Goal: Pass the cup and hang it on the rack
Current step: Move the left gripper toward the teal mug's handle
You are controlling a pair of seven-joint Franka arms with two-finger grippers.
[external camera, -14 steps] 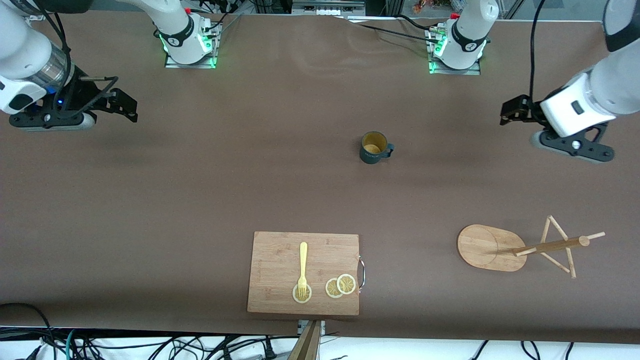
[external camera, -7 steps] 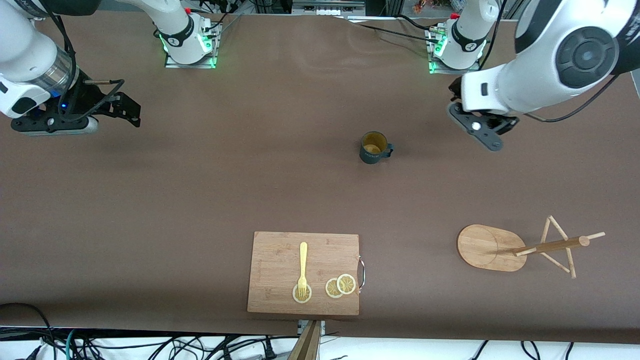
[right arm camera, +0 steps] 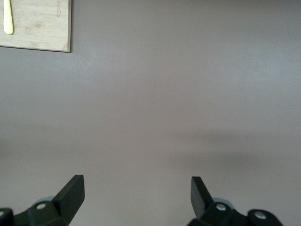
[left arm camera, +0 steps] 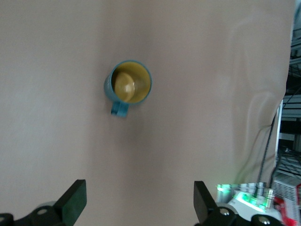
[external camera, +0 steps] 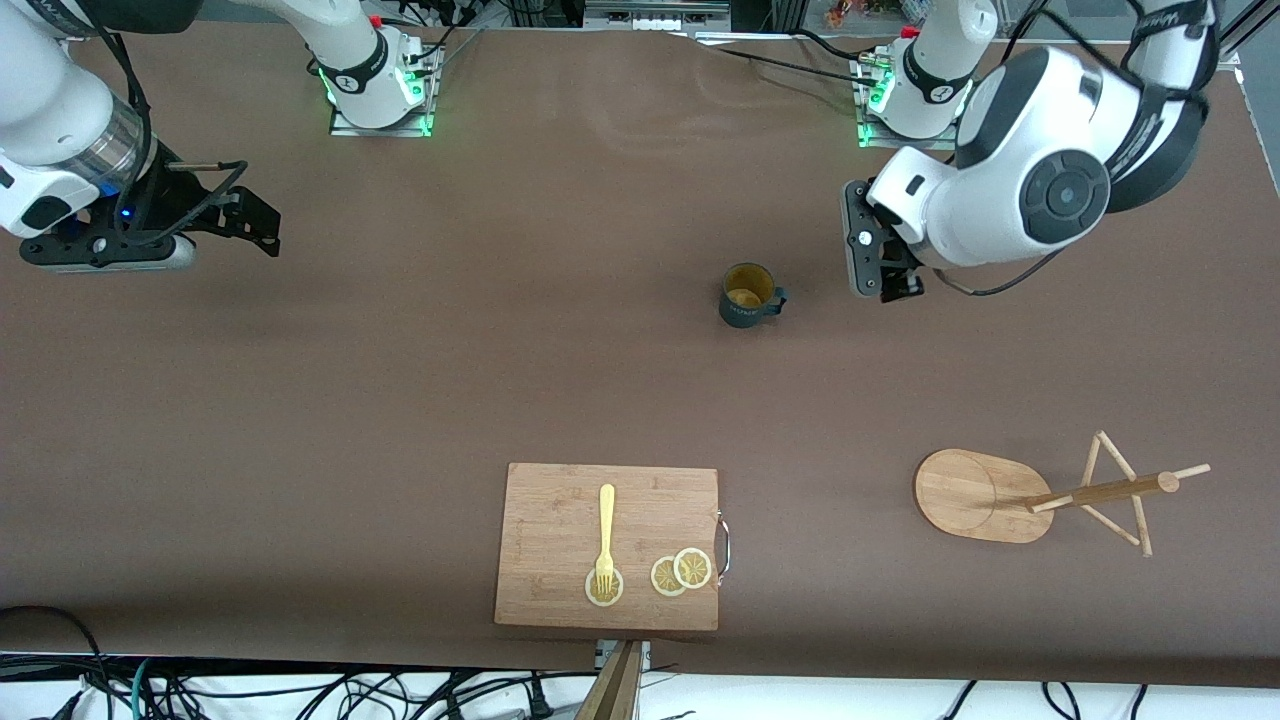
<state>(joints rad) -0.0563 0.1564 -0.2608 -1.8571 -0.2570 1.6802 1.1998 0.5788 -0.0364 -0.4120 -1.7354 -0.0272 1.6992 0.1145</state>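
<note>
My right hand [external camera: 235, 215] waits over bare surface [external camera: 400, 350] at its own end, fingers spread wide and empty. The board [external camera: 560, 530] lies nearest the front camera with a fork [external camera: 605, 535] and lemon slices [external camera: 681, 571] on it. The cup [external camera: 747, 295] stands upright mid-surface. My left hand [external camera: 880, 262] hovers just beside it, wide and empty. The rack [external camera: 1040, 495] stands nearer the camera, toward the left arm's end.

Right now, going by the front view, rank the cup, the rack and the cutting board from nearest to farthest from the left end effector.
1. The cup, on the table beside the open left end effector.
2. The rack, standing upright, nearer the front camera at the left arm's end.
3. The cutting board, nearer the front camera, mid-table.
</note>
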